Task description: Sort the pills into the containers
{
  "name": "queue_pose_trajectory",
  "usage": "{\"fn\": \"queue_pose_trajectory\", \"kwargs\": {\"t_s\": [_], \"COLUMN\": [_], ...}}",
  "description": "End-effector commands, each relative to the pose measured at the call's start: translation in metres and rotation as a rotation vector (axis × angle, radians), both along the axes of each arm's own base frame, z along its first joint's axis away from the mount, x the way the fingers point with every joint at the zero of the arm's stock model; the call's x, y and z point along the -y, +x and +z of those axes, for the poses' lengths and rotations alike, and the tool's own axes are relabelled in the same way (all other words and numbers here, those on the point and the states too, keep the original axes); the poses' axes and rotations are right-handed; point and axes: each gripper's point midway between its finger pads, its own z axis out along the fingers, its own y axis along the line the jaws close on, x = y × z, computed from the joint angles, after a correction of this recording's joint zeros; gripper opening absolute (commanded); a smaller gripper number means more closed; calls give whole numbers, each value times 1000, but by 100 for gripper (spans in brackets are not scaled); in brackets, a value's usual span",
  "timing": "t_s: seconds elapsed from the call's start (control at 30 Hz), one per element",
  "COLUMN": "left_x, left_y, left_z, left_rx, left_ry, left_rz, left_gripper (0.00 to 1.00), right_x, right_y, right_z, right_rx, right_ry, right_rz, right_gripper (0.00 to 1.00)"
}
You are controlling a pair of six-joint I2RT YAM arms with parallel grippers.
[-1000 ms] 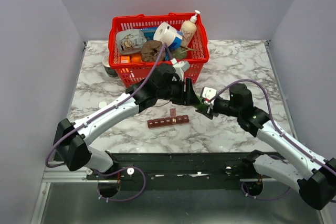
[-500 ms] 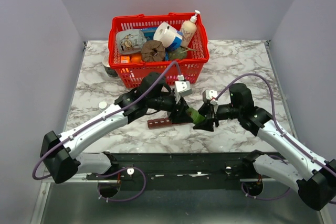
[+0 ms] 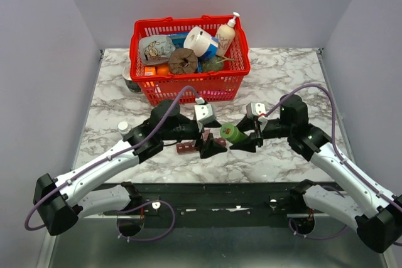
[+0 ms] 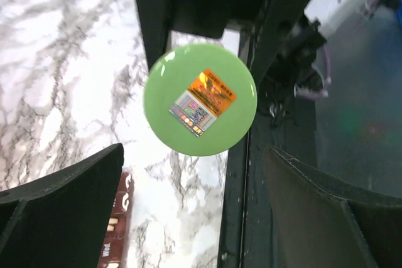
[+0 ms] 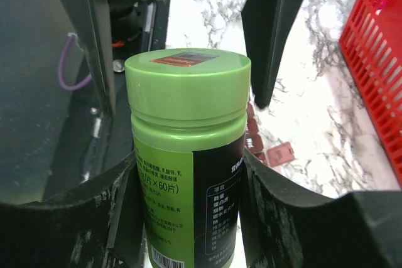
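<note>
**Operator:** Jaws status, left arm?

**Technician:** Left jaws had gone from a partial close at the cap to fully spread, flanking the cap (image 4: 200,98) of the green bottle (image 3: 232,133) without contact.

**Operator:** Right arm?

**Technician:** Right jaws were clamped on the bottle body. The cap was seated, so no pills were out; probably a re-grip between twists. The pill organizer (image 3: 187,148) lay on the counter (image 3: 282,80) below the left jaws, one lid raised.
</note>
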Motion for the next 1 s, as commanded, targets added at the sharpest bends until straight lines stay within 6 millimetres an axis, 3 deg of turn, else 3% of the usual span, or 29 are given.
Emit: {"fn": "queue_pose_trajectory", "kwargs": {"t_s": [0.0,0.1,0.23,0.4,0.43,0.47,0.53,0.67,0.97], "left_x": [-8,-20,-26,-27,-28,-26,-28,-12,18], "left_y": [16,26,31,58,61,68,77,89,96], "left_z": [57,68,75,63,51,55,45,48,33], "left_rx": [-47,-126,-375,-653,-701,-750,-786,-827,-794], "left_ry": [-241,-332,-437,-451,-412,-418,-376,-346,-223], "left_rz": [195,314,416,632,680,722,812,882,964], "left_gripper": [99,99,99,99,99,99,99,99,99], "right_x": [7,12,24,35,36,39,43,47,48], "right_y": [12,26,57,84,86,93,101,109,110], "right_z": [6,7,9,19,19,24,26,22,17], "right_rx": [158,240,374,531,551,587,628,669,677], "right_ry": [-17,-46,-105,-133,-133,-126,-135,-158,-172], "right_rz": [-33,-98,-236,-349,-360,-395,-442,-477,-482], "right_gripper": [1,0,1,1,1,0,1,1,1]}}
